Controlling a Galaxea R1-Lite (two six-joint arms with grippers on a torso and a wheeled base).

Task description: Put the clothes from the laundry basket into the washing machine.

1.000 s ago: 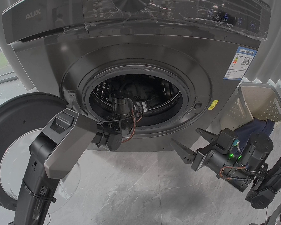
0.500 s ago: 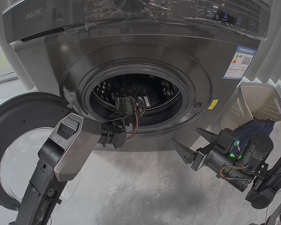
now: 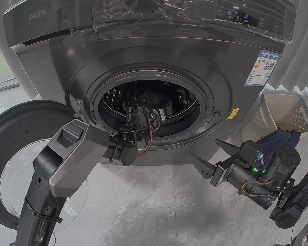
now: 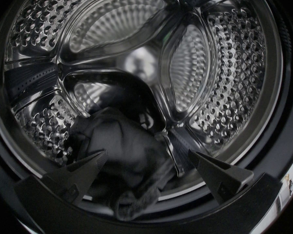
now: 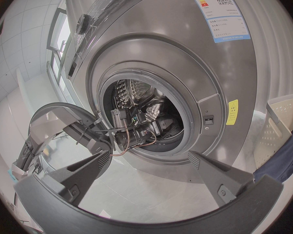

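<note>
My left gripper is open inside the mouth of the washing machine drum. A dark garment lies crumpled on the drum floor just beyond and between its fingertips, free of them. In the head view the left wrist sits in the round door opening. My right gripper hangs open and empty over the floor, in front of the machine's lower right. Behind it the white laundry basket holds a dark blue garment that drapes over its rim.
The machine's round door stands swung open at the left, beside my left arm. Grey tiled floor lies bare in front of the machine. The basket leans beside the machine's right front corner.
My left arm pushed slightly deeper into the drum, then eased back a little. The right arm and the basket have stayed where they were.
</note>
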